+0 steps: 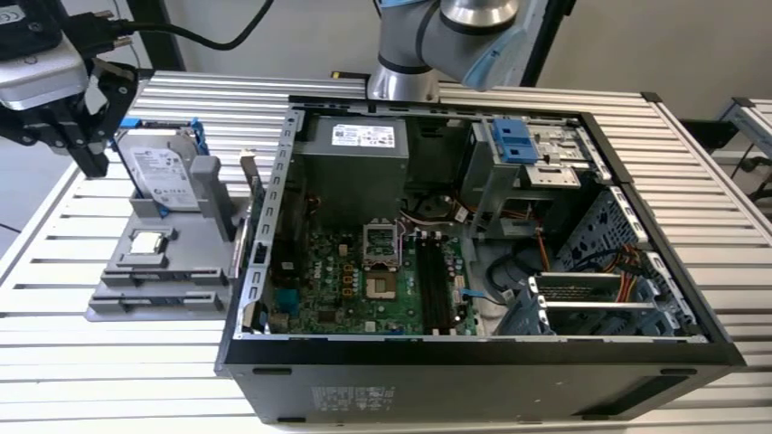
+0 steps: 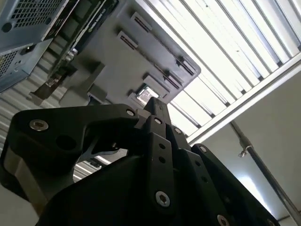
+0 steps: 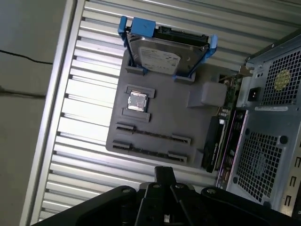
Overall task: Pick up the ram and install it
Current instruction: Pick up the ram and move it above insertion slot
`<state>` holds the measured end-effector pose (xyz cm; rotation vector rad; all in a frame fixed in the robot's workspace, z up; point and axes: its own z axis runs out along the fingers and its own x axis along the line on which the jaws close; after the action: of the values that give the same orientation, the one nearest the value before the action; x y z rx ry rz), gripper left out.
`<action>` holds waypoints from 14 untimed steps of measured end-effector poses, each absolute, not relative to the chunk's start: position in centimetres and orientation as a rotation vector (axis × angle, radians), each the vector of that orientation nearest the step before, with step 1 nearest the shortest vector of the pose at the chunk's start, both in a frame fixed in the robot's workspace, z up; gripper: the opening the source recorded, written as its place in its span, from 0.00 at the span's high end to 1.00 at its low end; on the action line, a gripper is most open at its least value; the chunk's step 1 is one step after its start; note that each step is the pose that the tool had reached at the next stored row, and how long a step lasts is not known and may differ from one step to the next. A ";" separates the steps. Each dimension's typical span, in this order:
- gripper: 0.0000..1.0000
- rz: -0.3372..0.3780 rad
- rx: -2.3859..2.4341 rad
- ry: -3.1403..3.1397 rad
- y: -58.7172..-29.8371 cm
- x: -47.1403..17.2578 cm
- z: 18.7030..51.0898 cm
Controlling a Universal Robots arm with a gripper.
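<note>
My jaws are pressed together with nothing between them, and in the exterior view my gripper hangs just beside the hard drive, at its 9 o'clock. The ram stands on edge in a slot of the gray tray. In the exterior view it lies at about 5 o'clock from my jaws and well apart from them, beyond the processor chip, with the open computer case at the tray's 3 o'clock.

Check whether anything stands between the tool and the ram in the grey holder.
Nothing visible does. In the first wrist view the black tool hangs apart from the grey plastic holder, and the long dark ram sticks lie uncovered in their slots. The small square silver processor chip lies beside them, apart.
</note>
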<state>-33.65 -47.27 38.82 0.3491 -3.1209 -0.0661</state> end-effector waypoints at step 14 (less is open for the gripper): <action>1.00 -0.059 0.632 -3.072 -47.3 -33.7 38.9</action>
<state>-33.68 -47.27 38.91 0.6315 -3.0720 -0.0591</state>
